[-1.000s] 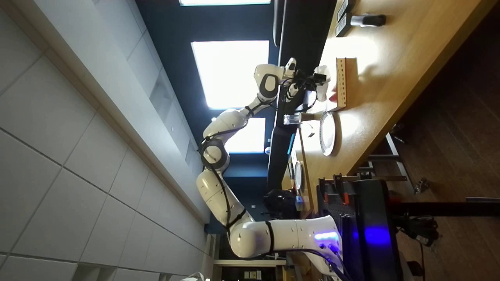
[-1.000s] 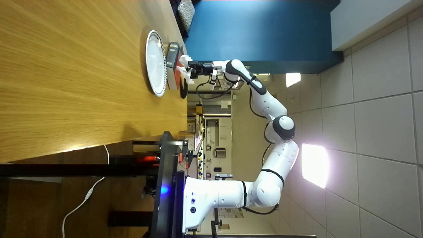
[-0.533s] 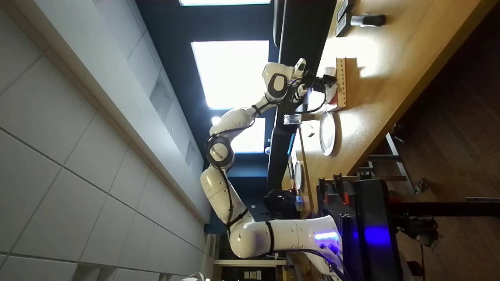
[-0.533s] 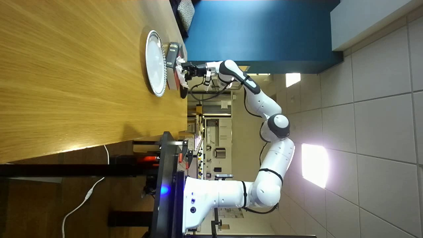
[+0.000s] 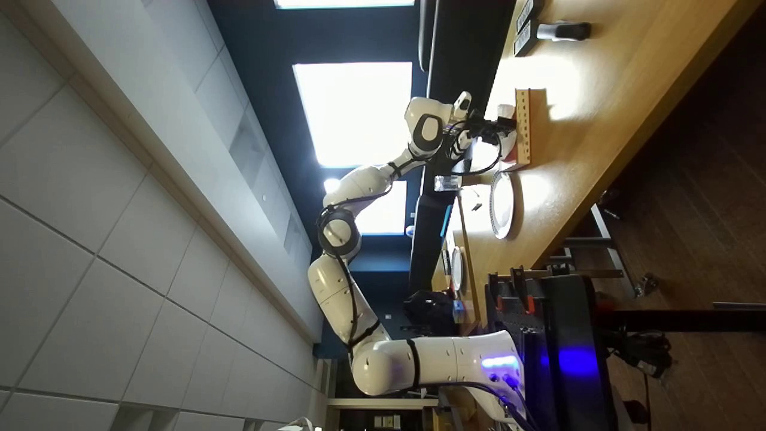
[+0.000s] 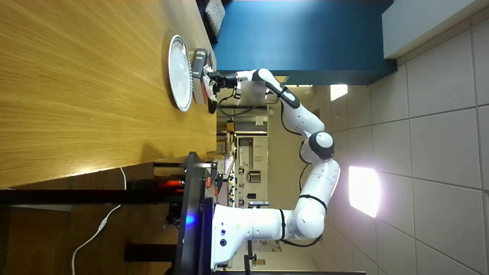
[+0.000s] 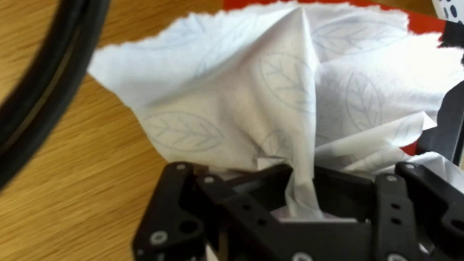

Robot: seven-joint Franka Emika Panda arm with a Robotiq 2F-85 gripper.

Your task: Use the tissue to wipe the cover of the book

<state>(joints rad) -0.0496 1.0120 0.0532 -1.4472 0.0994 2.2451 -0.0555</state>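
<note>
The book is thick, with tan page edges (image 5: 523, 129), a red cover and a dark spine (image 6: 199, 63), and lies flat on the table. In the wrist view its red cover (image 7: 426, 26) shows only at the tissue's edges. My gripper (image 7: 301, 170) is shut on a white tissue (image 7: 282, 83) with a leaf print, pinched between the fingertips and spread out over the cover. In both exterior views the gripper (image 5: 508, 126) (image 6: 214, 81) is low at the book's top, and the tissue (image 6: 209, 87) appears to touch the cover. Most of the cover is hidden under the tissue.
A white plate (image 5: 501, 205) with a beaded rim stands close beside the book; it also shows in an exterior view (image 6: 180, 72). A tan cylinder (image 5: 476, 179) and a clear box (image 5: 447, 183) are beyond it. Black boxes (image 5: 526, 39) lie farther along the table (image 5: 604, 102).
My gripper has come down with the tissue from above the book onto its cover, mostly in the first half second. Since then it has hardly moved. The book and plate have not moved.
</note>
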